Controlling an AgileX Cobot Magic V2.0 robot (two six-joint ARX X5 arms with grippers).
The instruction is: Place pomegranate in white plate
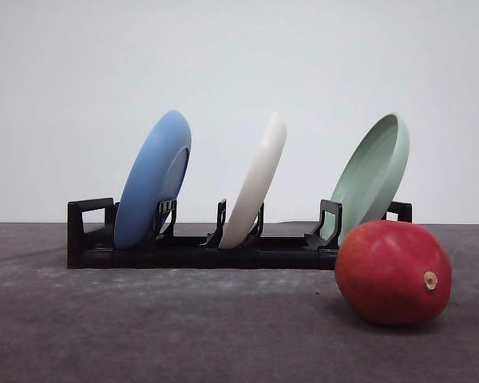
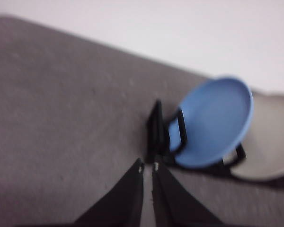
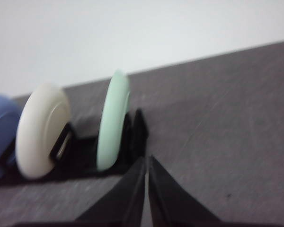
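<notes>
- Front view shows the pomegranate (image 1: pixel 393 272) lying on the dark table (image 1: pixel 144 335), at about 4 o'clock from the middle of the scene, with its little tan stem nub turned to the right.
- Behind it a black rack (image 1: pixel 199 243) holds three plates on their edges: a blue plate (image 1: pixel 152 179) at 9 o'clock, the white plate (image 1: pixel 255 179) in the middle, and a green plate (image 1: pixel 375 175) at 3 o'clock.
- Right now the white plate leans in its slot, so I think it has to come out and lie flat first, or the fruit will roll off.
- My left gripper (image 2: pixel 147 166) has its two tips pressed almost together and holds nothing.
- My right gripper (image 3: pixel 147 160) is the same, tips nearly touching and empty.
- To do this well, I should spread the fingers wide before I reach, because the fruit is big and round.
- I should grab it across the fat middle, not by the nub, since the skin looks shiny and could slip.
- The fruit sits just in front of the green plate, so I should lift it straight up and not bump that plate.
</notes>
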